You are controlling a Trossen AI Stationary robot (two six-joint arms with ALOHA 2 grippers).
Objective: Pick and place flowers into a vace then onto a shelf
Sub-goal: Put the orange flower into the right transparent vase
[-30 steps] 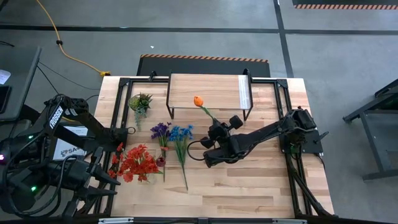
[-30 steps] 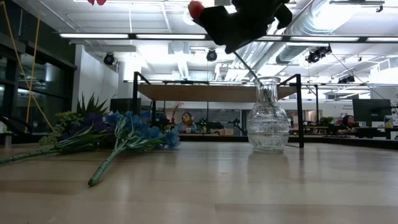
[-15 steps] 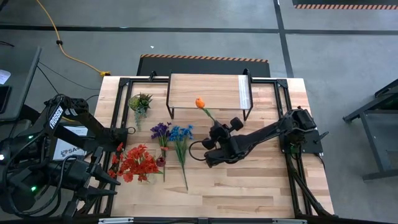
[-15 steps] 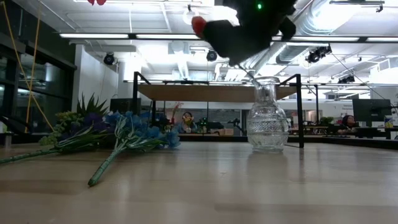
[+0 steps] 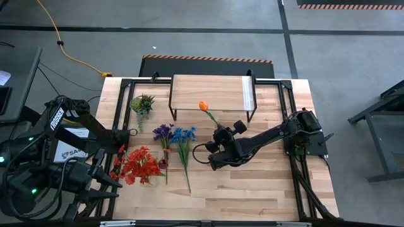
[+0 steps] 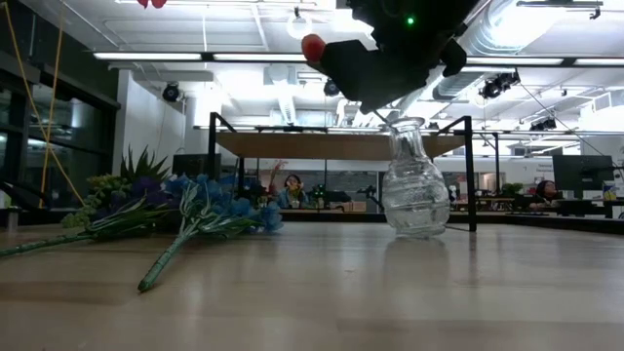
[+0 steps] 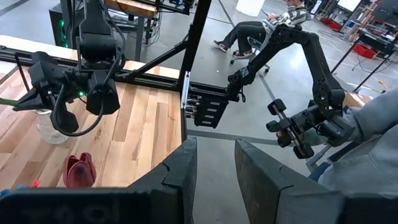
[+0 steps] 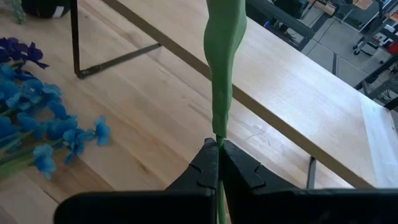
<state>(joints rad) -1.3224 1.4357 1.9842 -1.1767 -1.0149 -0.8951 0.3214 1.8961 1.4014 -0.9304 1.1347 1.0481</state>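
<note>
My right gripper (image 5: 216,144) hangs over the table's middle, shut on the stem of an orange flower whose bloom (image 5: 202,106) points toward the shelf (image 5: 211,93). Below it a clear glass vase (image 6: 414,187) stands tilted on the table; the high view hides it under the arm. Red flowers (image 5: 140,165) stand upright, and purple flowers (image 5: 163,132) and blue flowers (image 5: 184,134) lie flat at the left. My left gripper (image 7: 216,149) is raised over the table's left side, with its fingers apart and nothing showing between them. My right gripper pinches the orange flower's green stem (image 8: 218,132) between its two fingers, well below the bloom. The fingers come slanting down from the table's right and lie across the stem. The bloom (image 6: 312,46) stands up and leftward above them. The stem's lower end (image 6: 388,113) reaches the vase's mouth.
A small green spiky plant (image 5: 142,104) stands at the far left beside the shelf. Black frame rails run along the table's left and right edges. Bare wood lies in front of the vase toward the near edge. People and desks show beyond the table.
My right gripper has sunk a little with the orange flower, its bloom coming down and toward the near edge. The vase, upright a second ago, now leans with its neck toward the table's left.
</note>
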